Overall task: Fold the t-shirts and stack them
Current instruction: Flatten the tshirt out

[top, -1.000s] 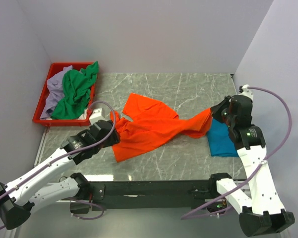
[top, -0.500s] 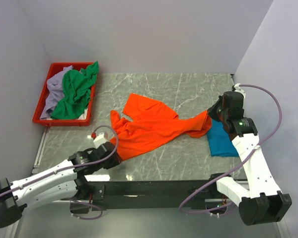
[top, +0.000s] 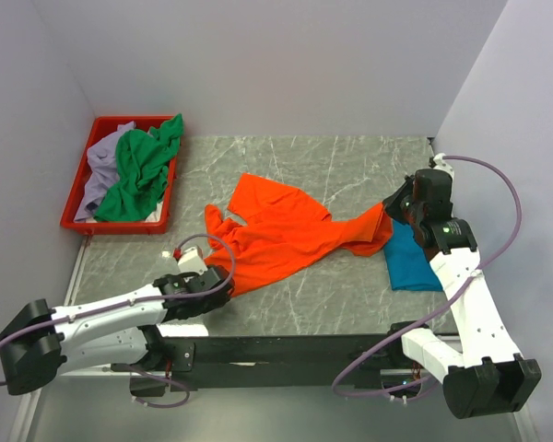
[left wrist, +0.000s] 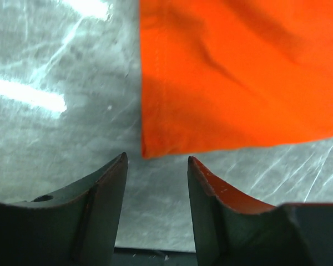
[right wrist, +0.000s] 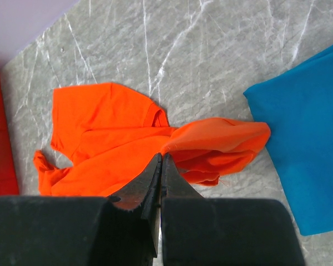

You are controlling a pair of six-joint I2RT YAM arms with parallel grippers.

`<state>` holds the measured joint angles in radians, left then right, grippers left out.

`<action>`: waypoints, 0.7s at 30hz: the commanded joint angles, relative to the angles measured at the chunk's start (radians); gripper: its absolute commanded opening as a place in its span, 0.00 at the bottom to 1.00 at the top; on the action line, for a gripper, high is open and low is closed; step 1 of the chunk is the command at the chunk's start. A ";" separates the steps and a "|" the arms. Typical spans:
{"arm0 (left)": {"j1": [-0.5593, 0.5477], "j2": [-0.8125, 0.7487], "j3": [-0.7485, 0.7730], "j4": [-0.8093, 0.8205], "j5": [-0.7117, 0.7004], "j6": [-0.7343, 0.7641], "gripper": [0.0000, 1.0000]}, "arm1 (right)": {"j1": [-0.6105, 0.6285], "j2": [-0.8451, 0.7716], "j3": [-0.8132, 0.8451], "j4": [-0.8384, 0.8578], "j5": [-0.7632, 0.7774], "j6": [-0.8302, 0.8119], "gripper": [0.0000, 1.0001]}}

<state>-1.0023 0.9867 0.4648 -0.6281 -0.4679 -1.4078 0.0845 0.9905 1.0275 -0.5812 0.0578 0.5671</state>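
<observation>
A bright orange t-shirt (top: 276, 235) lies crumpled across the middle of the table. Its right end is lifted toward my right gripper (top: 394, 208), which is shut on a fold of the orange cloth (right wrist: 211, 136) at its tips (right wrist: 161, 159). My left gripper (left wrist: 157, 160) is open and low over the table. The shirt's near-left corner (left wrist: 147, 149) lies just beyond its fingertips and touches neither. In the top view it sits at that corner (top: 223, 276). A teal blue t-shirt (top: 410, 260) lies flat under the right arm. Green (top: 143, 175) and lavender (top: 100, 170) t-shirts fill the tray.
The red plastic tray (top: 74, 217) stands at the back left against the wall. White walls close in the marble table (top: 350, 161) on the left, back and right. A black rail (top: 286, 350) runs along the near edge between the arm bases.
My left arm has pulled back from the shirt's left side toward the near edge and now points at its near-left corner. The right gripper came down slightly, holding the cloth.
</observation>
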 commanded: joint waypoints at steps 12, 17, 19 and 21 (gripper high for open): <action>-0.004 0.170 0.058 0.079 -0.074 0.013 0.53 | -0.006 -0.021 -0.015 0.057 -0.035 -0.010 0.00; -0.005 0.227 0.075 0.111 -0.092 0.035 0.47 | -0.005 -0.019 -0.004 0.049 -0.035 -0.009 0.00; -0.004 0.250 0.086 0.113 -0.094 0.038 0.34 | -0.005 -0.021 -0.001 0.041 -0.033 -0.009 0.00; -0.004 0.257 0.106 0.110 -0.091 0.058 0.17 | -0.006 -0.027 0.006 0.032 -0.032 -0.009 0.00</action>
<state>-1.0031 1.2232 0.5335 -0.5365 -0.5503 -1.3754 0.0845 0.9894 1.0092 -0.5678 0.0315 0.5671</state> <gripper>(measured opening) 0.298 0.008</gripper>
